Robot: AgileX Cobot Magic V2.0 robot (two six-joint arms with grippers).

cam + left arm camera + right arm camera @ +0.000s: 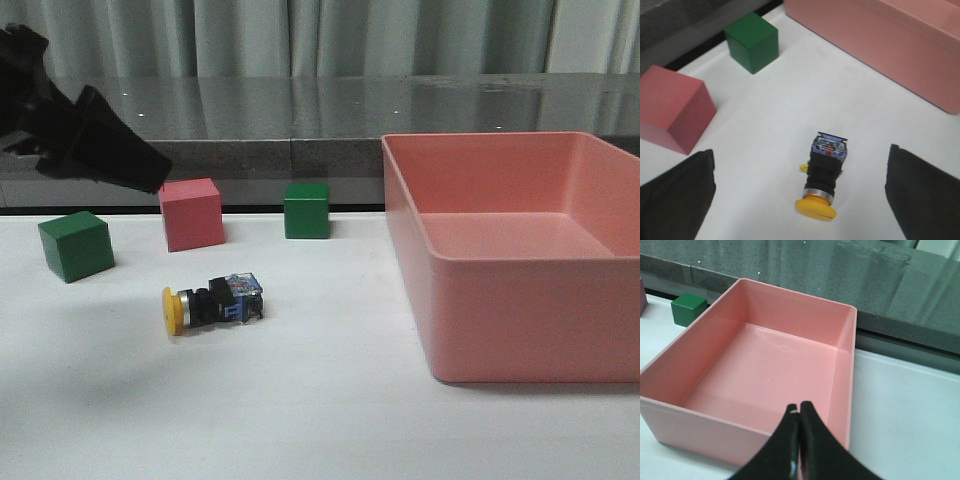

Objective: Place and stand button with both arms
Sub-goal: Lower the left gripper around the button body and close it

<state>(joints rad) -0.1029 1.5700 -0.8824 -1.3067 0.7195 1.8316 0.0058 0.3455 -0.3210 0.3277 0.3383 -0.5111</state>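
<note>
- The button [212, 303] lies on its side on the white counter [320, 420], yellow cap toward the robot's left, blue-and-clear base toward the pink bin [520, 290] — near the pink cube [191, 213], touching nothing.
- We see the left gripper [800, 200] above it in the wrist view, jaws spread wide and empty, the button between them but off-centre, nearer the camera edge.
- In the front view the left arm [80, 130] hangs high over the button, well above the counter.
- The right gripper [799, 440] hovers by the near wall of the bin, jaws pressed together, holding nothing.
- We judge the step to be the approach for a grasp — best done by centring the jaws across the black body, not the round cap, which could roll.
- Descending straight should keep the pink cube clear of the outer jaw.
- A grip on the body would leave the base free to meet the counter when the button is tipped upright.
</note>
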